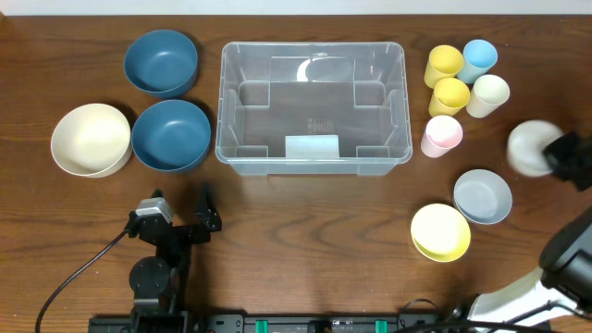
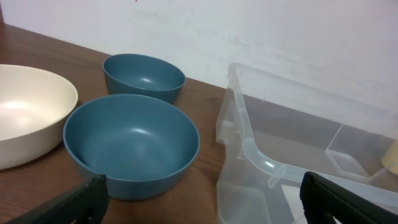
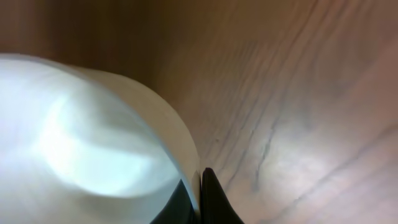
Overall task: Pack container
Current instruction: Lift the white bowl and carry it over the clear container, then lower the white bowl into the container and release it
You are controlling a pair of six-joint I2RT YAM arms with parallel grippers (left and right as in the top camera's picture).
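Your dark wooden table (image 1: 305,240) carries everything. At the left sit a round cream bowl (image 1: 91,139) and two dark blue bowls (image 1: 171,134). Just in front of them your left gripper (image 1: 180,203) hangs with its jaws spread wide, holding nothing. At centre stands the large clear plastic rectangular container (image 1: 313,45), mouth up, its long axis running left to right and its pale label on the near wall. Pastel cups (image 1: 450,92) cluster to its right. Far right, your right gripper (image 3: 199,190) is clamped on the rim of a white bowl (image 1: 527,148), which is blurred; the arm is cut off at the frame edge.
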